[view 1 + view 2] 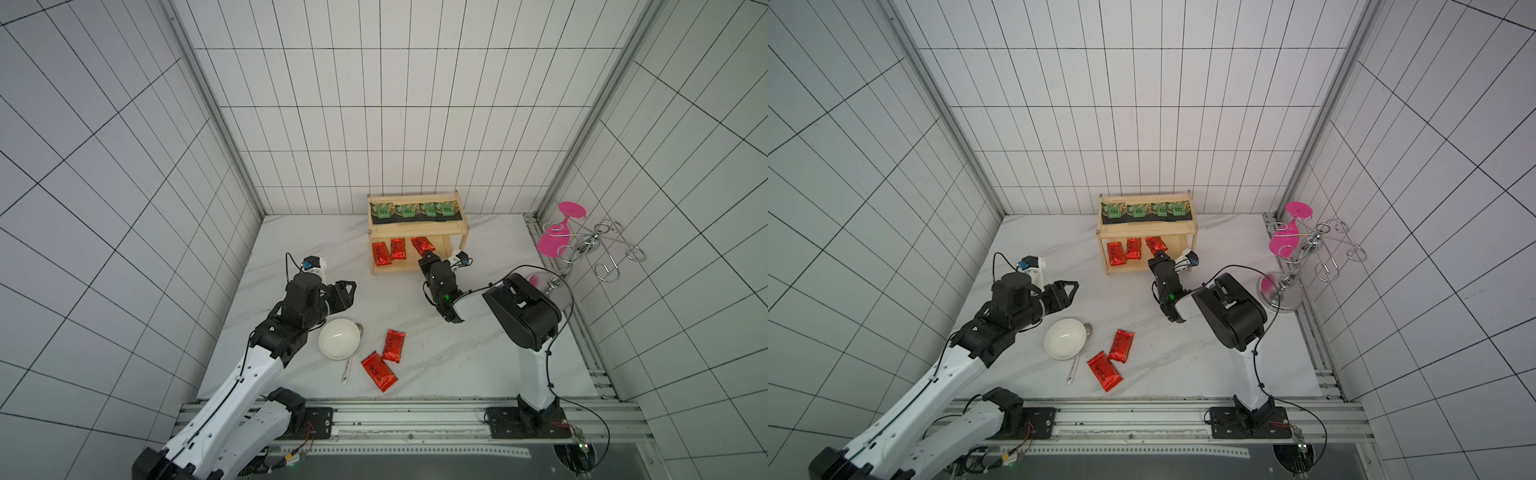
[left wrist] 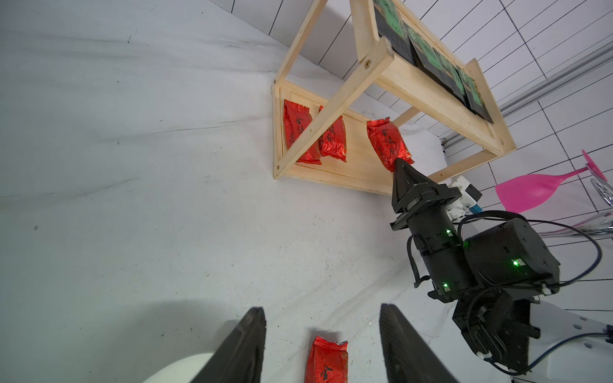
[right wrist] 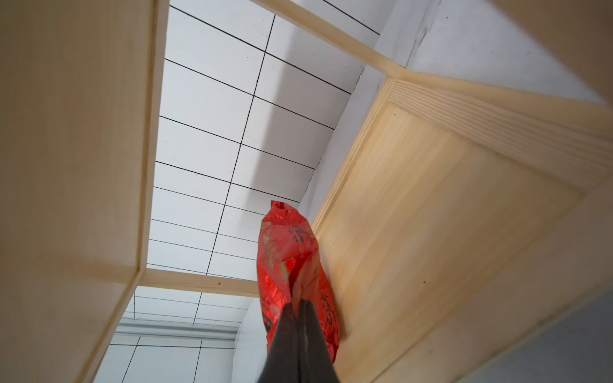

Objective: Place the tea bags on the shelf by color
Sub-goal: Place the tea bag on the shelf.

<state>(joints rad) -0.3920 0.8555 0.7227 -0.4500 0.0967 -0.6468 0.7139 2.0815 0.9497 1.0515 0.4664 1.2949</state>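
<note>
Right gripper [image 3: 300, 301] sets a third red tea bag [image 3: 288, 252] on the lower board of the shelf [image 1: 395, 272]
Jaws clamped on the bag, low over the board; next, likely: let go, back out; left gripper [image 1: 348, 295] hangs open

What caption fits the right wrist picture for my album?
The right fingers pinch a red tea bag inside the wooden shelf.

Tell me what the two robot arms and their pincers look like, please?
Both arms, left arm and right arm, have white shells between bulky black joints, with thin black cables running alongside. The left gripper and right gripper are black, with tapering wedge-shaped fingers. Small green lights glow on the right wrist.
</note>
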